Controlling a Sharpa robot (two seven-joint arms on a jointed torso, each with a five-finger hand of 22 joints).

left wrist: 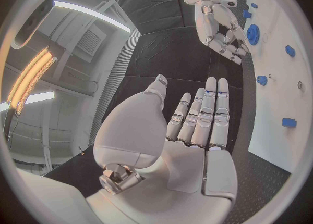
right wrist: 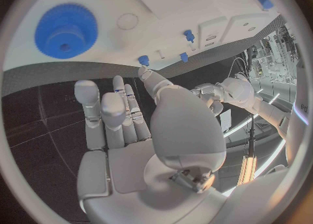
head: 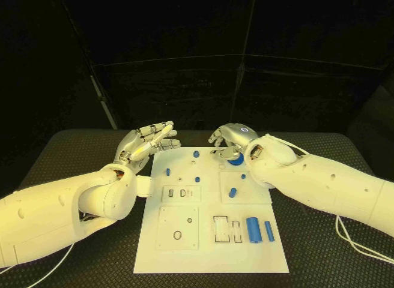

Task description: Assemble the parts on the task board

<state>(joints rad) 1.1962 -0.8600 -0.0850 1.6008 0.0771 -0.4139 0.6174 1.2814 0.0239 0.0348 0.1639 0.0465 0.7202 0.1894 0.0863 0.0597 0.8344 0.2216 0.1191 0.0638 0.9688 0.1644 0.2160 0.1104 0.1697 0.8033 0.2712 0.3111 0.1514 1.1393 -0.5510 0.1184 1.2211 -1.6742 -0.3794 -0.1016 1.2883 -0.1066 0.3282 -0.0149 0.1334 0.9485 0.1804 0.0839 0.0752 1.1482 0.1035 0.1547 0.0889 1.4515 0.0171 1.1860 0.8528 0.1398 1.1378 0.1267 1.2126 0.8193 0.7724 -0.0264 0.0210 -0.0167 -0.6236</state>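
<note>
While our right hand [head: 232, 137] hovers with fingers apart and empty at the board's [head: 210, 252] far edge, the blue gear [right wrist: 65, 29] lies flat on the board just under the base of its thumb. Our left hand [head: 148, 143], also spread and empty, hangs off the board's far left corner, so we judge the right better placed to reach the gear.

Head camera high above the task board [head: 212, 240]; both wrist cameras close behind their palms, sharing its far end.
</note>
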